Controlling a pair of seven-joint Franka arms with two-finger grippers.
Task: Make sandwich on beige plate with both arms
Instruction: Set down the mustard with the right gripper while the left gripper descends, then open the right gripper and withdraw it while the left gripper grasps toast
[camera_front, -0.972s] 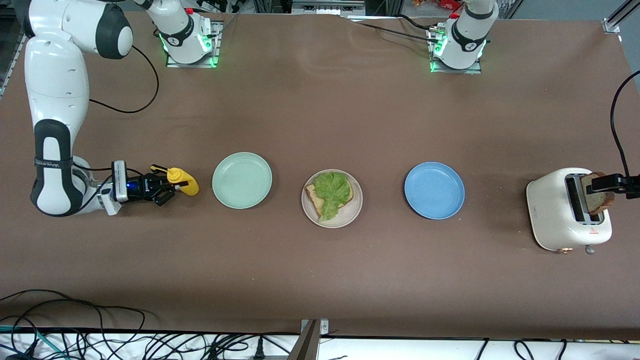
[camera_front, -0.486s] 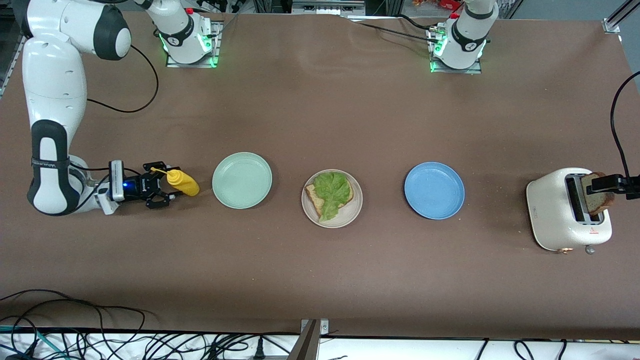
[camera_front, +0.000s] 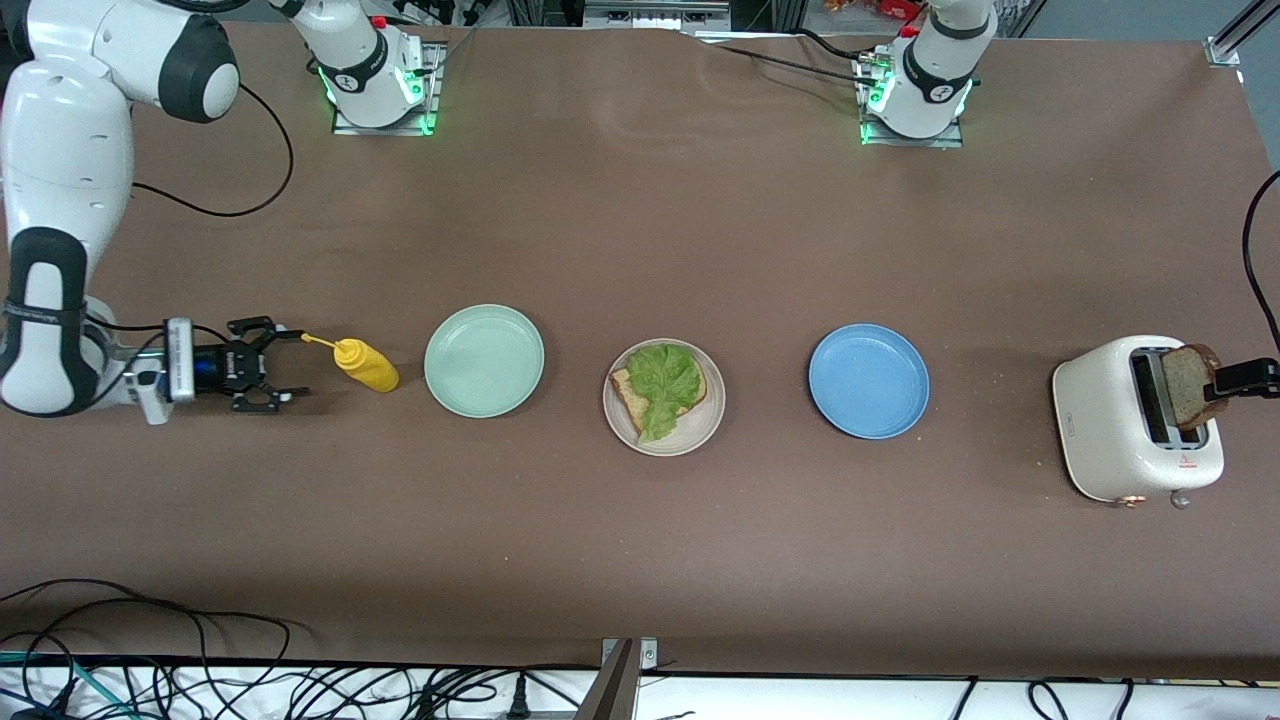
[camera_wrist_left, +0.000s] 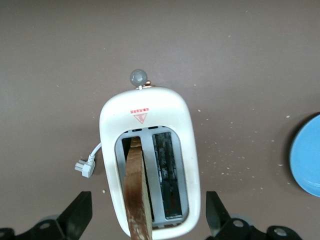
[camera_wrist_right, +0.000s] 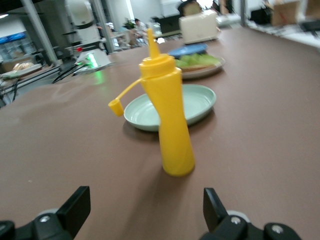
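Observation:
The beige plate (camera_front: 702, 428) lies mid-table with one brown bread slice (camera_front: 628, 392) and a green lettuce leaf (camera_front: 665, 385) on top of it. A second slice (camera_front: 1188, 385) stands in a slot of the white toaster (camera_front: 1105, 420) at the left arm's end of the table. My left gripper (camera_wrist_left: 145, 217) hangs over the toaster (camera_wrist_left: 150, 107), open, its fingers wide on either side of the slice (camera_wrist_left: 136, 200) without touching it. My right gripper (camera_front: 270, 372) is open and low over the table, a short way from a yellow squeeze bottle (camera_front: 365, 365).
A mint-green plate (camera_front: 484, 360) lies between the bottle and the beige plate. A blue plate (camera_front: 868, 380) lies between the beige plate and the toaster. The bottle (camera_wrist_right: 172, 125) stands upright, cap hanging off. Cables run along the table's front edge (camera_front: 300, 690).
My right gripper opened, let go of the yellow bottle and backed away toward the right arm's end of the table. The left gripper shifted slightly outward over the toaster.

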